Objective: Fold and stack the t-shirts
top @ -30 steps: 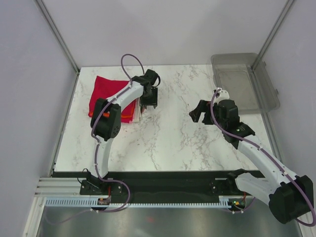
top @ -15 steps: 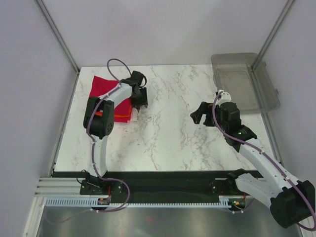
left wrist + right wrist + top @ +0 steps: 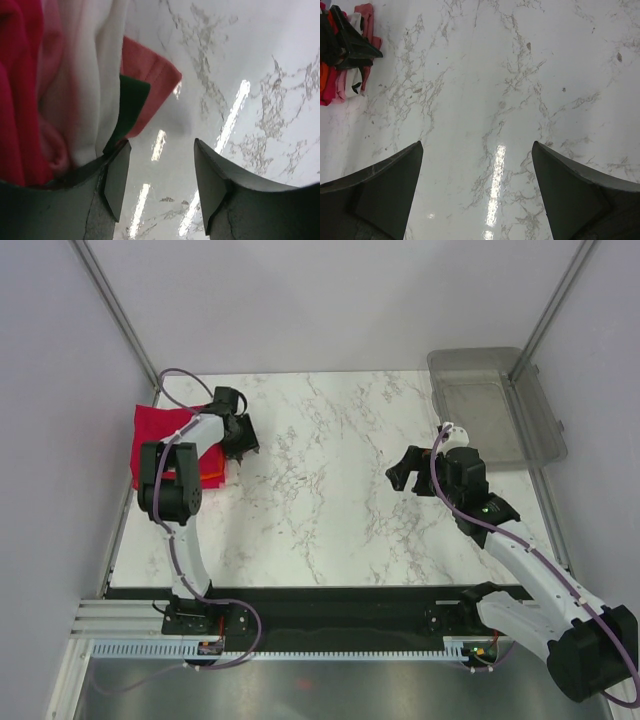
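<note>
The stack of folded t-shirts lies at the table's far left. The crimson red shirt (image 3: 158, 430) is on top, with an orange edge (image 3: 208, 470) below it. My left gripper (image 3: 238, 440) is open at the stack's right side. In the left wrist view its jaws (image 3: 160, 170) hold nothing. The left finger (image 3: 112, 175) touches the stack's edge, where crimson (image 3: 15, 75), pink (image 3: 55, 70), white (image 3: 105, 60) and dark green (image 3: 150, 75) folds show. My right gripper (image 3: 405, 468) is open and empty over bare marble (image 3: 480, 150). The stack (image 3: 347, 80) shows far off in its view.
A clear grey plastic bin (image 3: 495, 405) stands at the back right corner. The enclosure's left wall and frame post (image 3: 125, 340) are close beside the stack. Bare marble (image 3: 320, 490) lies between the two grippers.
My left gripper has swept left along the table's back, and the shirt stack has slid left with it toward the table's edge. The right arm has barely moved.
</note>
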### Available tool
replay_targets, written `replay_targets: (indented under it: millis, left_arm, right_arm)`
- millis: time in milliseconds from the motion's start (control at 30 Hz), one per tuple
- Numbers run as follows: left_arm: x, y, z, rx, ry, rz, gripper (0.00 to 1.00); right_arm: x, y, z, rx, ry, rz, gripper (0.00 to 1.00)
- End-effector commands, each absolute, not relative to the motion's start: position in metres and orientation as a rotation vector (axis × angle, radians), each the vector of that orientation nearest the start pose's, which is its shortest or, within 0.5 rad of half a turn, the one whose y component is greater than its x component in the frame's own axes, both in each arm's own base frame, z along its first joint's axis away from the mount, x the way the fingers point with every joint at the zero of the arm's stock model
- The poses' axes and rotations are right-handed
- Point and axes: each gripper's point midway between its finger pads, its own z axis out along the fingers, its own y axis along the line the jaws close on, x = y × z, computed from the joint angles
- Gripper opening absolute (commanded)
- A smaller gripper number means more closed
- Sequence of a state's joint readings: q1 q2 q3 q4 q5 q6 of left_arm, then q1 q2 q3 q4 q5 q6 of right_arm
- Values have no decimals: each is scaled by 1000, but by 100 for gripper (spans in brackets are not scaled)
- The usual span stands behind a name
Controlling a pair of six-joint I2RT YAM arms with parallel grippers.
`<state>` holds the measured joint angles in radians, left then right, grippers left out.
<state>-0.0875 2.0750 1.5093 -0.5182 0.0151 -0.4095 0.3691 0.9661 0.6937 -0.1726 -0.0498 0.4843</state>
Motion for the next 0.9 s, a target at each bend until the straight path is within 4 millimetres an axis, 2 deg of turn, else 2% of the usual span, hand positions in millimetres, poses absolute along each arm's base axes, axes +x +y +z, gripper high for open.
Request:
replay_targets:
  millis: [0,33,67,100,133,167,200,267,333,367,400,467,533,567,600,633,667,700,733,767,800,833,867]
  left_arm:
    - [451,-78,44,-353,2576,-239,63]
    - [450,-88,69,-321,2516,-268,65]
    - [445,-104,78,-274,2492,-285,68]
    - [435,-111,78,-256,2493,-285,72]
    - [433,-117,100,-240,2436,-294,73]
    - [425,-131,108,-204,2426,-318,74]
    - [418,-131,112,-213,2413,-293,76]
    - [400,-143,133,-176,2365,-331,78]
    - [386,-151,144,-171,2328,-348,82]
    - [370,-149,153,-171,2294,-365,91]
    - [361,-149,154,-186,2282,-373,99]
    - [338,-150,158,-181,2223,-421,100]
    - [323,-148,159,-192,2172,-463,100]
    - [312,-144,139,-193,2171,-461,100]
    - [306,-138,152,-195,2094,-472,100]
    - [301,-133,149,-193,2073,-466,100]
    - [290,-127,133,-191,2087,-445,100]
    - [288,-124,135,-171,2053,-442,100]
    - [284,-120,142,-170,2006,-443,100]
    - [277,-115,128,-162,2016,-425,100]
    - [276,-110,127,-149,2002,-400,100]
    - [275,-106,131,-166,1971,-395,100]
    - [272,-104,126,-178,1974,-394,100]
  right_arm:
    - [302,142,184,106,2044,566,98]
    - [303,141,183,110,2044,560,98]
    - [303,140,182,113,2043,555,98]
    - [303,139,181,118,2045,551,98]
    - [302,138,180,123,2049,548,98]
    - [302,138,180,126,2047,551,98]
    - [304,134,179,146,2042,530,98]
    - [302,136,181,124,2037,540,98]
    - [297,130,179,131,2029,516,98]
    - [295,127,178,133,2022,502,98]
    - [294,123,177,135,2014,484,98]
    - [289,109,172,162,1996,415,98]
    - [283,97,165,176,1979,365,98]
    - [285,86,165,217,1954,309,98]
    - [283,82,163,236,1945,295,98]
    - [280,78,160,248,1930,286,98]
    - [281,75,161,241,1901,273,98]
    - [282,62,158,297,1875,211,98]
    - [277,52,139,340,1877,171,98]
    - [278,49,140,407,1847,185,98]
    - [278,52,139,397,1842,205,98]
    - [274,55,127,372,1862,220,98]
    - [277,58,132,366,1830,244,98]
